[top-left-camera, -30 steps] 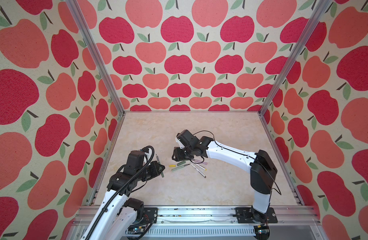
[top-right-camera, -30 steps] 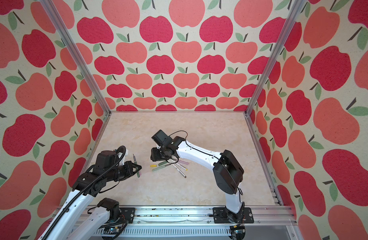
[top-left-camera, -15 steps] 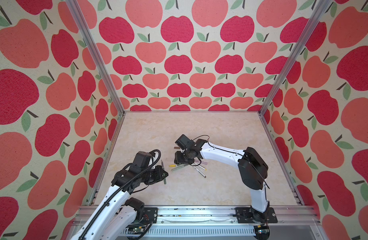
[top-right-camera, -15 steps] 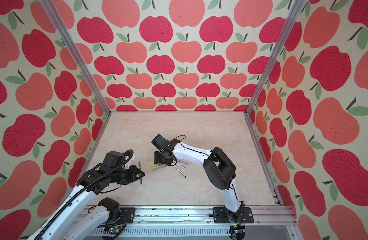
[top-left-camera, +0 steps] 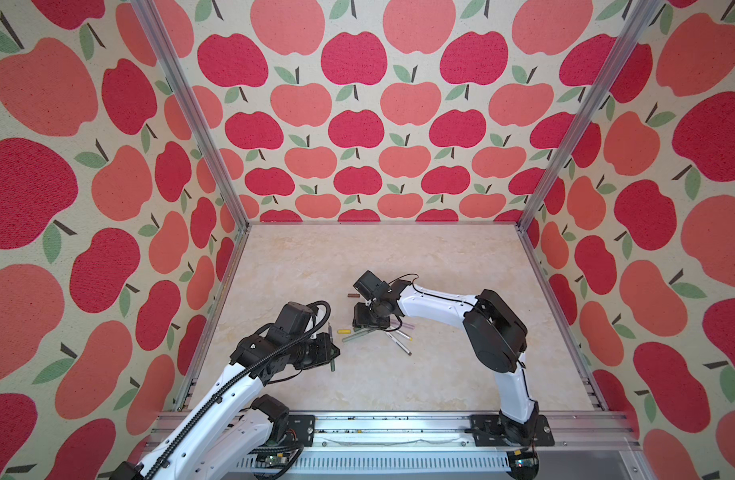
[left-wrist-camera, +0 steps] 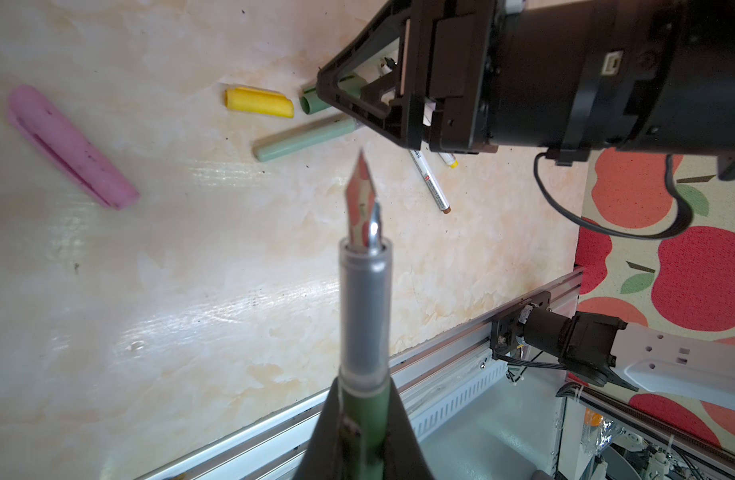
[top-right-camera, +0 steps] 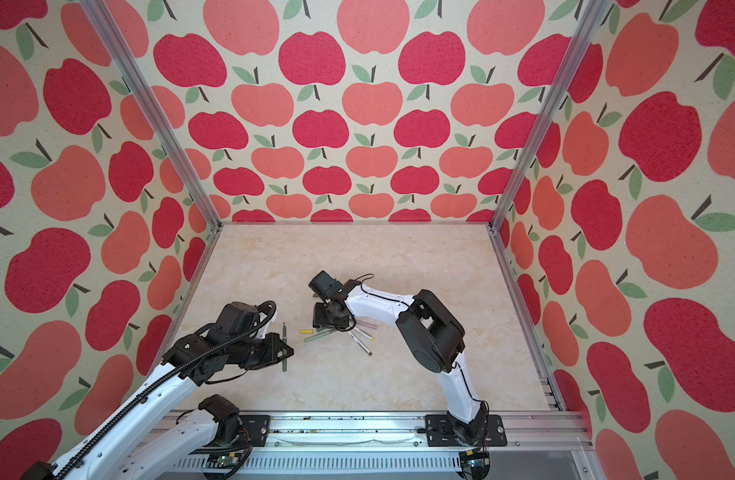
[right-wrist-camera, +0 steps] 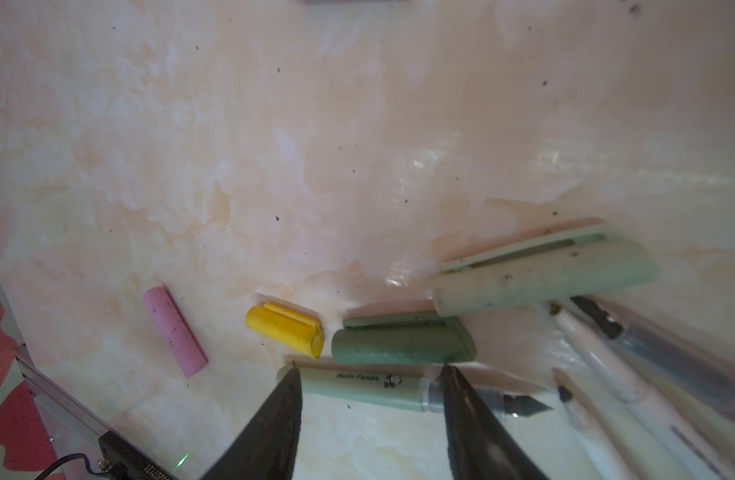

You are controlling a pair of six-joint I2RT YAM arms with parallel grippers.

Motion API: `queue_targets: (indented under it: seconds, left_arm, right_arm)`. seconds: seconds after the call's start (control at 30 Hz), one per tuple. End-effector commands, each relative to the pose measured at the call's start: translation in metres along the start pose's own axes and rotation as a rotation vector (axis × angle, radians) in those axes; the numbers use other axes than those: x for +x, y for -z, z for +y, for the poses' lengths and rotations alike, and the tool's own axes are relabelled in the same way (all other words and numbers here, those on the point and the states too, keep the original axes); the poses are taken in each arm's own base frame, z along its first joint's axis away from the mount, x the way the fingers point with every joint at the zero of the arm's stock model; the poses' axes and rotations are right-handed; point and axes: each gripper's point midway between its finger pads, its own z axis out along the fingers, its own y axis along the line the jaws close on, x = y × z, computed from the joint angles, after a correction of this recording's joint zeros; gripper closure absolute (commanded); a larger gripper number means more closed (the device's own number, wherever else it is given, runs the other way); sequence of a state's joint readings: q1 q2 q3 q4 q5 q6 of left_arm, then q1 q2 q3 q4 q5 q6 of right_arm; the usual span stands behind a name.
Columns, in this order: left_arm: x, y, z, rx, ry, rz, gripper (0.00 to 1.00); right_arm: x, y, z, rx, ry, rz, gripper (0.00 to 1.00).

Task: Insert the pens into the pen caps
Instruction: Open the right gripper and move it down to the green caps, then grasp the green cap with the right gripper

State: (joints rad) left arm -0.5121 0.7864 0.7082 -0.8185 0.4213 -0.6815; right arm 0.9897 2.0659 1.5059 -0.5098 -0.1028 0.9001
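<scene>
Since left gripper (left-wrist-camera: 363, 395) grips the dark green pen (left-wrist-camera: 365, 316), I'd centre open empty right gripper (right-wrist-camera: 369, 370) on the dark green cap (right-wrist-camera: 399, 345), not the pale green pen (right-wrist-camera: 357, 386)

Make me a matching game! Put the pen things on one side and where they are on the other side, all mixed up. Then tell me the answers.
Things:
1. dark green pen
2. yellow cap
3. pale green pen
4. pink cap

Places:
A. lying alone, apart from the others
B. lying under the open right hand
C. gripped in the left hand
D. just beside one end of the dark green cap

Pairs: 1-C, 2-D, 3-B, 4-A
</scene>
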Motion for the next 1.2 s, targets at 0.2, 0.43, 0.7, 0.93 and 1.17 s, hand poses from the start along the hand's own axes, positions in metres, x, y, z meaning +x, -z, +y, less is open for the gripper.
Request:
queue_targets:
  seconds: [0.2,0.43,0.7,0.93,1.17]
  left_arm:
    - [-0.012,0.004,-0.011,0.000,-0.040,-0.031,1.00]
    - [-0.011,0.003,-0.011,-0.002,-0.047,-0.028,1.00]
    - [-0.009,0.001,-0.008,-0.009,-0.042,-0.024,1.00]
    - [-0.009,0.000,-0.008,-0.009,-0.043,-0.023,1.00]
    - [-0.010,-0.002,-0.009,-0.009,-0.043,-0.016,1.00]
  right_arm:
    - [0.002,-0.018,-0.005,0.004,-0.024,0.029,0.44]
    - [-0.002,-0.023,-0.002,0.004,-0.005,0.032,0.50]
    - [-0.007,-0.031,-0.001,0.036,0.057,0.030,0.66]
    - [-0.008,-0.035,-0.006,0.097,0.118,0.030,0.80]
    - [-0.005,-0.041,-0.012,0.147,0.168,0.031,0.87]
